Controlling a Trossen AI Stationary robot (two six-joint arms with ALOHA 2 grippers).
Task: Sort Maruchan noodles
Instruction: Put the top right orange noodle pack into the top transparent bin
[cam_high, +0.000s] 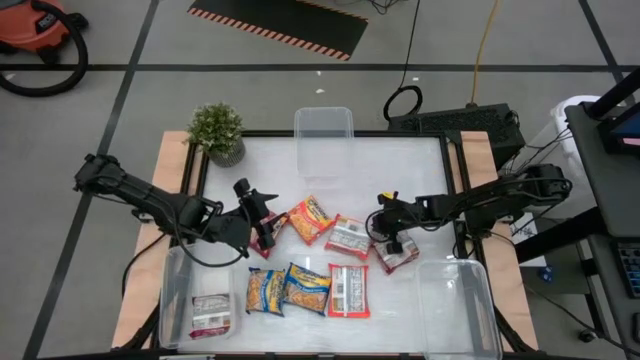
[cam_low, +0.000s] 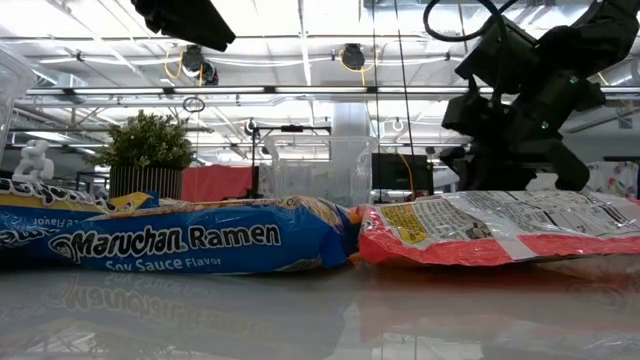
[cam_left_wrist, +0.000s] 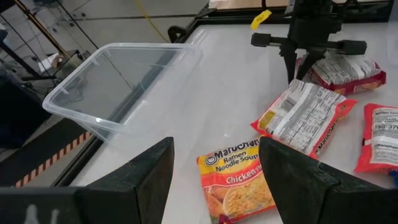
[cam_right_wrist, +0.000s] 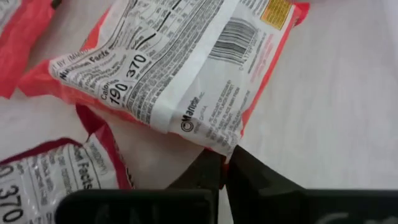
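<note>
Several Maruchan packets lie flat on the white table. My left gripper (cam_high: 262, 215) is open and holds nothing; an orange Chicken packet (cam_left_wrist: 239, 180) lies just ahead of its fingers, and a dark red packet (cam_high: 268, 238) lies beside it. My right gripper (cam_right_wrist: 224, 167) is shut at the near corner of a red-and-white packet (cam_right_wrist: 174, 68), which also shows in the high view (cam_high: 348, 238). Another red-and-white packet (cam_high: 397, 254) lies beside that gripper. Two yellow-blue packets (cam_high: 265, 290) (cam_high: 307, 288) and a red-and-white one (cam_high: 348, 290) lie nearer the front edge. My right gripper pinches one corner (cam_right_wrist: 231, 148) of the red-and-white packet between its two fingertips. The fingers slant down at it from the table's right side. The packet lies flat on the table, printed back up.
A clear bin (cam_high: 180, 290) at the front left holds one packet (cam_high: 210, 315). Another clear bin (cam_high: 455, 300) stands at the front right and a third (cam_high: 323, 125) at the far edge. A potted plant (cam_high: 218, 132) stands at the far left corner.
</note>
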